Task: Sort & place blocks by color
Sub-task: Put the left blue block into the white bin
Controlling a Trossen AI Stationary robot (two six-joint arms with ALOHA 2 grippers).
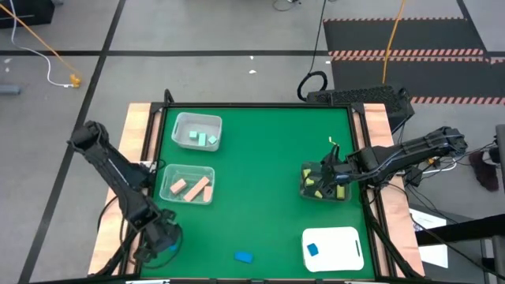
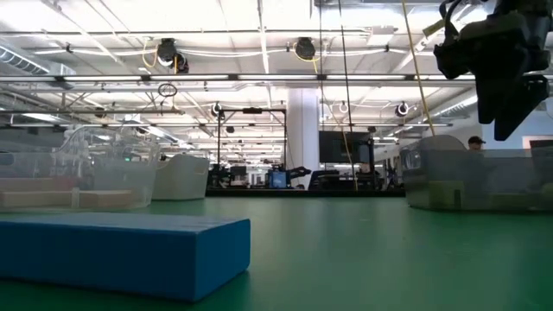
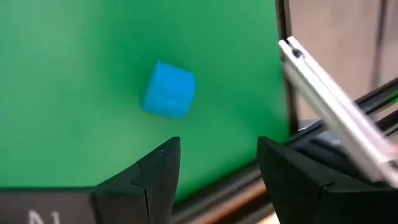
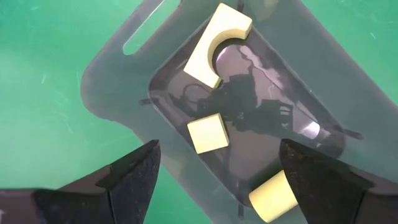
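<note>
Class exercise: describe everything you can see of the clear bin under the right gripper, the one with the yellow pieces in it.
The clear bin looks like see-through, greyish plastic with rounded corners, a wide flat rim and a slot handle at one end. It rests flat on the green table near its right edge. Three yellow blocks lie inside: an arch piece, a cube and a cylinder. The right gripper hovers open above it.

2 dark jointed arms, each gripper (image 4: 217, 180) with 2 black wedge-shaped fingers (image 3: 146, 180)

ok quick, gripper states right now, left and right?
Left gripper: open, empty, at the table's near-left corner, short of the loose blue block.
Right gripper: open, empty, above the clear bin holding yellow blocks.
</note>
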